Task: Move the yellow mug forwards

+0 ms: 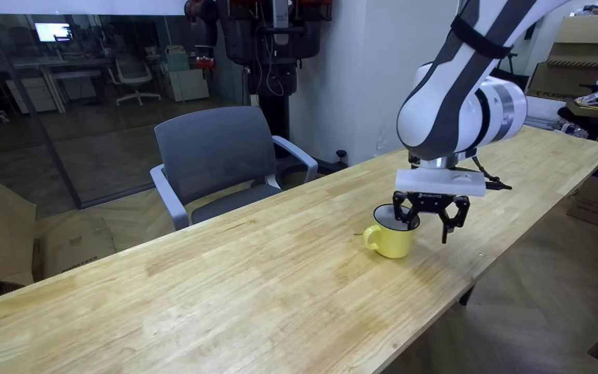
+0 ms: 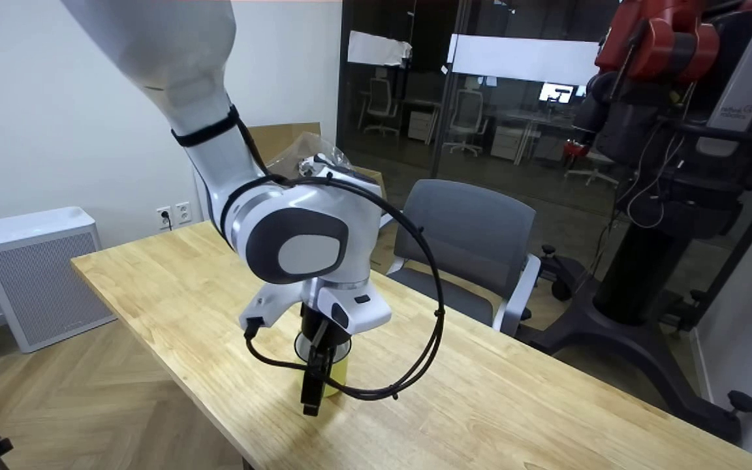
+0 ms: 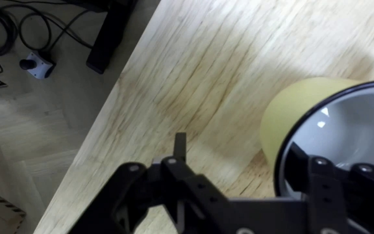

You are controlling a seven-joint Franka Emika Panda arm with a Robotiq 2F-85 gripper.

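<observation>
The yellow mug (image 1: pixel 393 243) stands upright on the wooden table, with a dark rim, a pale inside and its handle pointing away from the gripper. In an exterior view most of the mug (image 2: pixel 340 373) is hidden behind the gripper and a cable. My gripper (image 1: pixel 429 232) is over the mug's side, pointing down, with its fingers spread. In the wrist view the gripper (image 3: pixel 237 152) has one finger inside the mug (image 3: pixel 279 113) and the other outside, well apart from the wall. Whether the inner finger touches the wall I cannot tell.
The wooden table (image 1: pixel 257 291) has its edge (image 3: pixel 109 104) close to the outer finger's side. A grey office chair (image 1: pixel 216 150) stands at the table's long side; it also shows in an exterior view (image 2: pixel 467 228). A black cable loop (image 2: pixel 438 313) hangs from the arm beside the gripper.
</observation>
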